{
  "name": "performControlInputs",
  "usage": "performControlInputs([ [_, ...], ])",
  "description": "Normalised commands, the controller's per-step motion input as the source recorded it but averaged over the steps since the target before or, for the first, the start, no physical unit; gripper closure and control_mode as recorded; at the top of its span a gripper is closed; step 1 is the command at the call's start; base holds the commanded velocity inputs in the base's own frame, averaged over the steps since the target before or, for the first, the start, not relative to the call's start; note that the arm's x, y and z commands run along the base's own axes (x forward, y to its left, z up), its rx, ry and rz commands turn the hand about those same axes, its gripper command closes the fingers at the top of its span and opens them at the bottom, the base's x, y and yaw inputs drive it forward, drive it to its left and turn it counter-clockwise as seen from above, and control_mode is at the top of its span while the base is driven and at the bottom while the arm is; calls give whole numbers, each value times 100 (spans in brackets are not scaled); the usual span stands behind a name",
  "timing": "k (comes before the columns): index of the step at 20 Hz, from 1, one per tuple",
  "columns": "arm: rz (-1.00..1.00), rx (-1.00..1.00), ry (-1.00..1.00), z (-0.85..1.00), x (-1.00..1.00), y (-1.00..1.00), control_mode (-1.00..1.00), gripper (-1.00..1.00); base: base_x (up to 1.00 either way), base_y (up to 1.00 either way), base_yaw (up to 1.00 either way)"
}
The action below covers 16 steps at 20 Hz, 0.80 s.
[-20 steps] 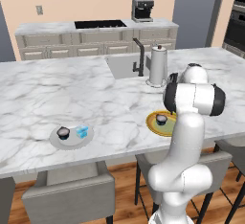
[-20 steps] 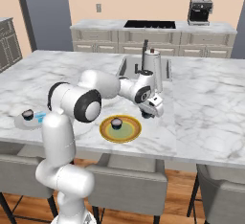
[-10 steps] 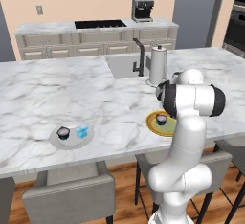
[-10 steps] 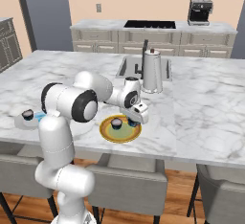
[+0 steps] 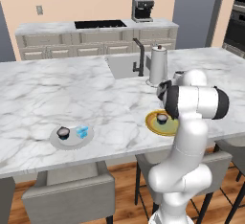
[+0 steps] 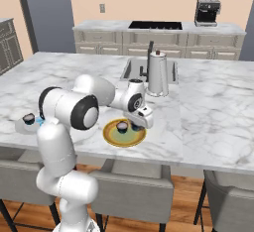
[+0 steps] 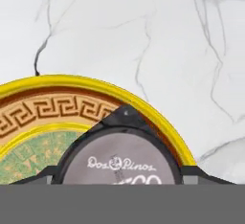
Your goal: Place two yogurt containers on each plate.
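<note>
gripper (image 6: 137, 122): low over yellow plate (image 6: 124, 136), jaw state cannot tell | yogurt cup (image 7: 123, 163): directly under hand, hand-view lid close below | second cup (image 6: 122, 125) on plate, beside | grey plate (image 5: 72, 138) near island's front-left edge: cup (image 5: 63, 132), blue tub (image 5: 82, 131)

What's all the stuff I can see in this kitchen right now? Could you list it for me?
Yellow-rimmed plate: one, olive-green centre, near edge of the island counter.
Grey-white plate: one, pale, further left along that edge.
Dark yogurt cups: three; one on the grey-white plate, one on the yellow-rimmed plate, one close under the hand camera, over the yellow rim.
Light-blue tub: one, on the grey-white plate.
Steel canister: one, tall, beside the sink.
Faucet: one, dark, at the sink.
Coffee machine: one, dark, back counter.
Cooktop: one, black, back counter.
Island counter: one, white marble.
Robot arm: one, white.
Tool: one, above the yellow-rimmed plate.
</note>
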Motion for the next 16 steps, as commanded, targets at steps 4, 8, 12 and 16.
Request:
performControlInputs([
  [4, 0, 0, 0, 80, -46, 45, -100, -100, 0, 0, 0],
  [8, 0, -2, 0, 39, -53, 37, -100, -100, 0, 0, 0],
  [12, 3, -4, -3, 62, -90, 59, -100, -100, 0, 0, 0],
  [16, 12, -26, -12, -54, -100, 99, -100, -100, 0, 0, 0],
])
